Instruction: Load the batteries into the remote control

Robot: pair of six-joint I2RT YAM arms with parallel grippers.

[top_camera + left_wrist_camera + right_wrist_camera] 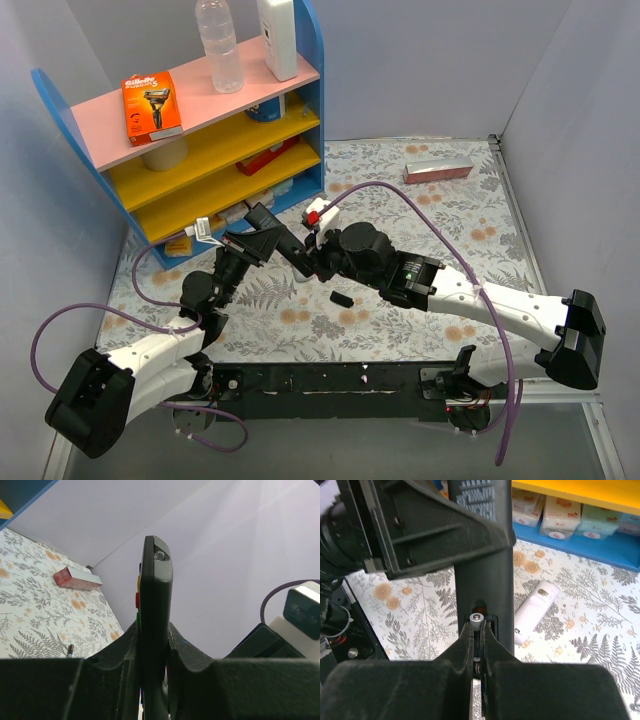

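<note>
My left gripper (262, 238) is shut on a black remote control (290, 250) and holds it up above the table; in the left wrist view the remote (154, 595) stands edge-on between the fingers (187, 652). My right gripper (478, 636) is shut on a thin battery (478, 620), whose silver end sits at the remote's open battery compartment (492, 616). In the top view the right gripper (315, 262) meets the remote's lower end. The remote's small dark battery (341, 298) cover lies on the floral table, also in the left wrist view (70, 650).
A white remote (535, 610) lies on the table behind the black one, also in the top view (322, 212). A blue shelf unit (215, 130) with boxes stands at the back left. A pink box (437, 169) lies at the back right. Walls close in both sides.
</note>
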